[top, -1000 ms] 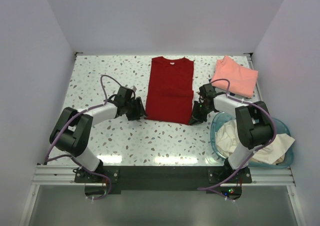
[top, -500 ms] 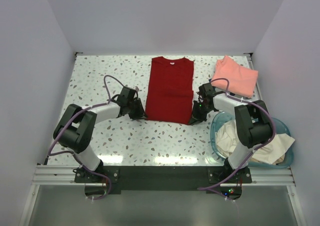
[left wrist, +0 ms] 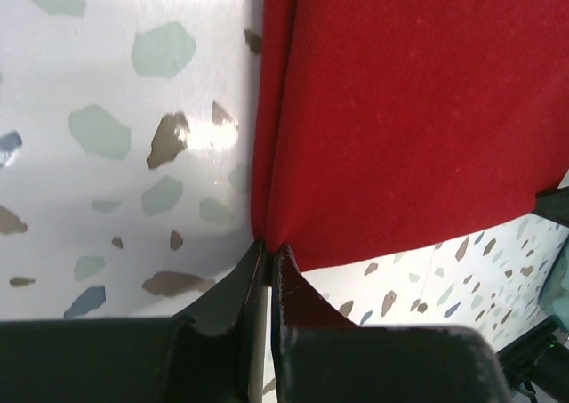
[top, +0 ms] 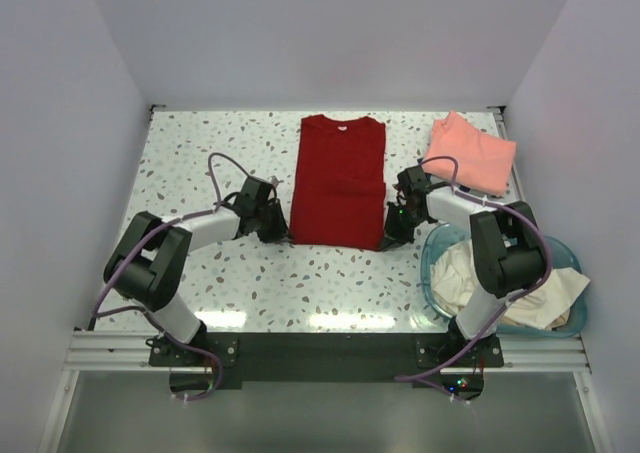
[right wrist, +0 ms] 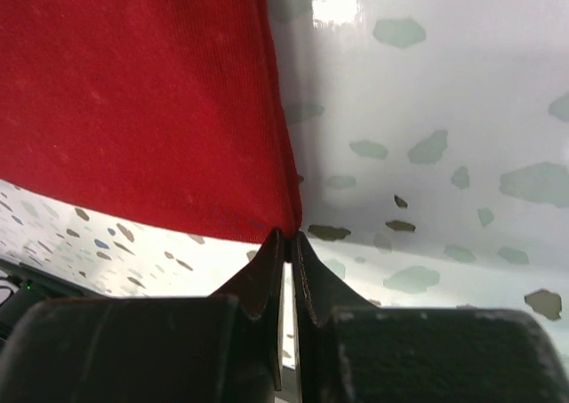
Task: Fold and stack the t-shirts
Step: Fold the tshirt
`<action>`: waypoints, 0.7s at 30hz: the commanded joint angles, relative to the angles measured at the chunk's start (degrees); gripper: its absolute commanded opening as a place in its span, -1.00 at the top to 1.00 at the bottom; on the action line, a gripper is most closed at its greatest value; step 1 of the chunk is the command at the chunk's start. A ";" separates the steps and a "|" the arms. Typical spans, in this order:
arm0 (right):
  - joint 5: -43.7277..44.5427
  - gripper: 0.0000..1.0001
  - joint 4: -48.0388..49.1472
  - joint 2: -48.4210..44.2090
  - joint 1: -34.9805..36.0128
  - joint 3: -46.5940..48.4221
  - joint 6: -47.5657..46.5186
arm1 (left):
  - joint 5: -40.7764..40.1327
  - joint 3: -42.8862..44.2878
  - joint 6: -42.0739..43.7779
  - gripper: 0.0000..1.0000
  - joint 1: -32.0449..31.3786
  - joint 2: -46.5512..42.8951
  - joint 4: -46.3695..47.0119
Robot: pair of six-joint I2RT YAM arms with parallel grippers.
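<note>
Top external: the red shirt (top: 340, 178) lies flat on the bench (top: 200, 153). My left fingers (top: 283, 231) and right fingers (top: 389, 236) each grip a near corner.

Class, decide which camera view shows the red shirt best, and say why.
The top view: the red shirt lies whole there, collar at the far end. The left wrist view shows only its near left corner, pinched by the left gripper. The right wrist view shows only its near right corner, pinched by the right gripper.
</note>
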 commanded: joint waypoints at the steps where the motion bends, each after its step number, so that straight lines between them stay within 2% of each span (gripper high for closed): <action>1: 0.42 1.00 -3.07 -4.05 0.34 0.49 -1.03 | -1.15 -2.13 1.44 1.00 -0.80 -4.57 -2.80; 9: 0.51 1.00 -8.08 -14.50 0.69 -4.17 -0.06 | -0.45 -2.93 1.70 1.00 -2.73 -12.04 -8.68; 12: 0.42 1.00 -10.80 -19.78 1.31 -5.67 0.90 | -0.18 -2.40 1.35 1.00 -3.17 -18.44 -12.54; 21: 3.06 1.00 -27.15 -37.53 2.54 -3.48 3.37 | 2.36 -0.64 -0.84 1.00 -5.20 -34.00 -26.08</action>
